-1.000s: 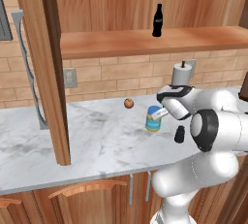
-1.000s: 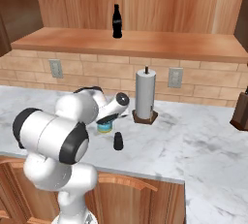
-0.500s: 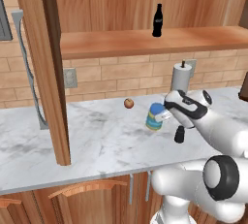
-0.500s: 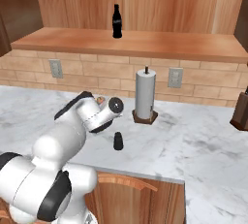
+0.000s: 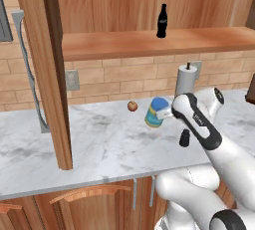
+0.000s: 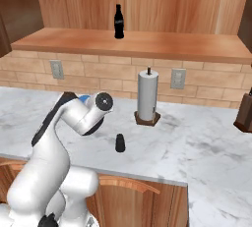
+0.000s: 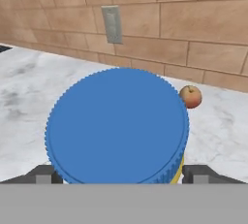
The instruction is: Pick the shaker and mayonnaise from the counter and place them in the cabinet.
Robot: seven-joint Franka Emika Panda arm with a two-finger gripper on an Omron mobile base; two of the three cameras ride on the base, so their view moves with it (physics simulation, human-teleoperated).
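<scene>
The mayonnaise (image 5: 155, 112), a blue-lidded jar with a yellow-and-blue body, hangs tilted just above the white marble counter (image 5: 99, 144). My gripper (image 5: 167, 114) is shut on it from the right. In the hand view its blue lid (image 7: 117, 126) sits between my two fingertips (image 7: 44, 174). A sliver of the lid (image 6: 84, 98) peeks out behind my arm. The small black shaker (image 5: 185, 138) (image 6: 119, 143) stands upright on the counter, near its front edge and right of the jar. The cabinet's plank shelf (image 5: 124, 45) (image 6: 147, 44) runs above.
A black cola bottle (image 5: 162, 21) (image 6: 118, 21) stands on the shelf. A paper-towel roll (image 5: 185, 79) (image 6: 147, 96) stands by the brick wall behind the shaker. An apple (image 5: 132, 106) (image 7: 190, 96) lies left of the jar. The cabinet's open door hangs above the counter.
My arm has straightened and swung its elbow down to the right. The jar has risen a little off the counter and tipped, still in my gripper. The shaker has not moved.
</scene>
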